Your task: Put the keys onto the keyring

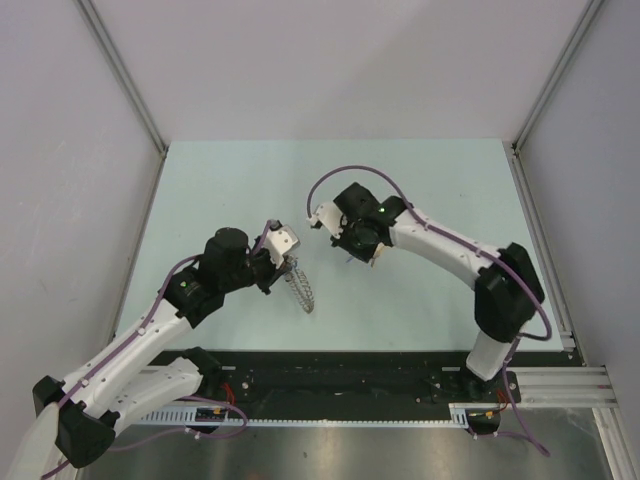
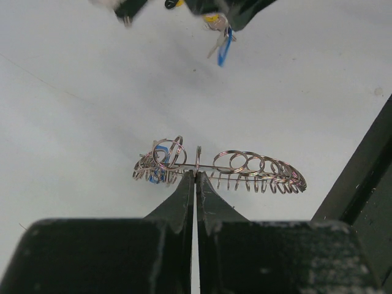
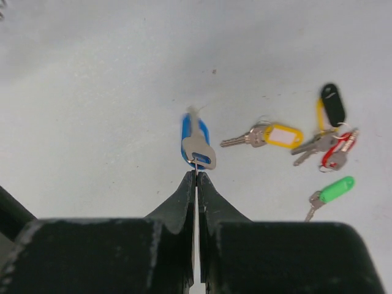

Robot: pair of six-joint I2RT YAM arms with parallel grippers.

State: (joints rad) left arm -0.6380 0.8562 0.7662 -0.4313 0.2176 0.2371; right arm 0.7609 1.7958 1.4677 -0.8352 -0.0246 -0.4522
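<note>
The left gripper [image 2: 195, 176] is clenched on the keyring [image 2: 251, 166] near the middle of the table [image 1: 220, 180]; a blue thing [image 2: 160, 164] in its coils is hard to make out. The right gripper [image 3: 196, 176] pinches a blue-tagged key [image 3: 197, 147]. The loose keys [image 3: 278, 135] lie right of it, and from above the arm hides them.

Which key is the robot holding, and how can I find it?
Look at the right arm's end effector, shut over the pale table. Pinched in its tips is a silver key with a blue tag. It is the only one gripped; the yellow tag, black tag, red tag and green tag lie loose on the table beside it.
</note>
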